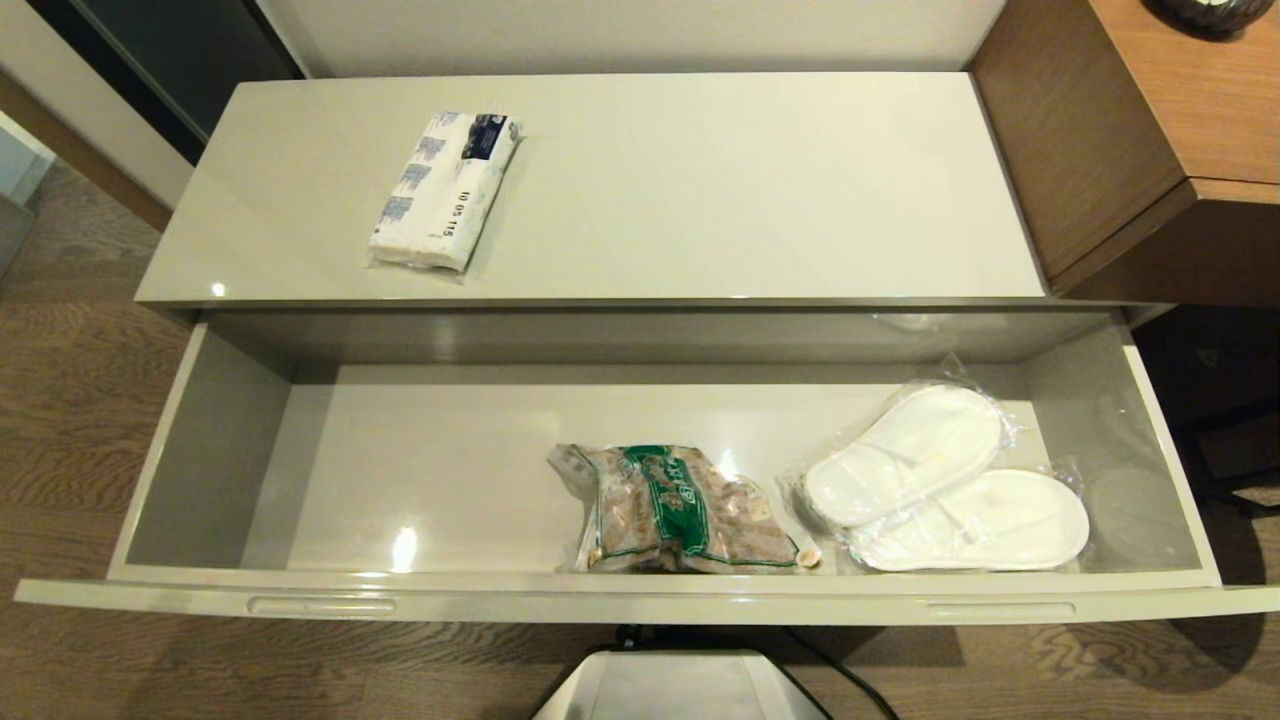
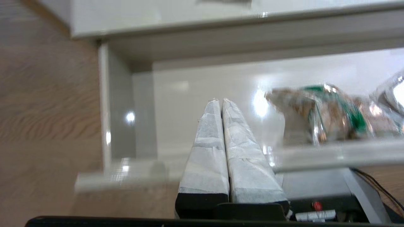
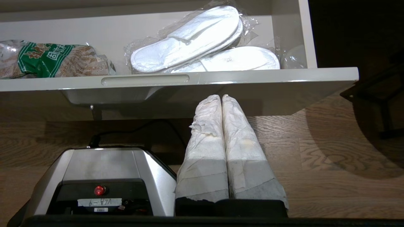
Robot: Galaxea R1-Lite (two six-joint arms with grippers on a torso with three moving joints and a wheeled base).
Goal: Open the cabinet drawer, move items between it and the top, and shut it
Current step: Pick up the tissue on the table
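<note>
The wide beige-grey cabinet drawer (image 1: 640, 598) stands pulled fully out, two oval slots along its front rim. On the glossy cream cabinet top (image 1: 750, 190) lies the white packet with blue print (image 1: 446, 189), left of centre. Neither arm shows in the head view. My left gripper (image 2: 220, 100) is shut and empty, its taped fingers held in front of and over the drawer's left front rim (image 2: 126, 176). My right gripper (image 3: 221, 96) is shut and empty too, low in front of the drawer's front panel (image 3: 221, 77) near the right slot.
Inside the drawer lie a green-and-brown snack bag (image 1: 680, 510) at centre front and white slippers in clear wrap (image 1: 945, 480) at the right. A brown wooden desk (image 1: 1150, 130) stands at the right. The robot base (image 1: 680, 685) sits on the wood floor below.
</note>
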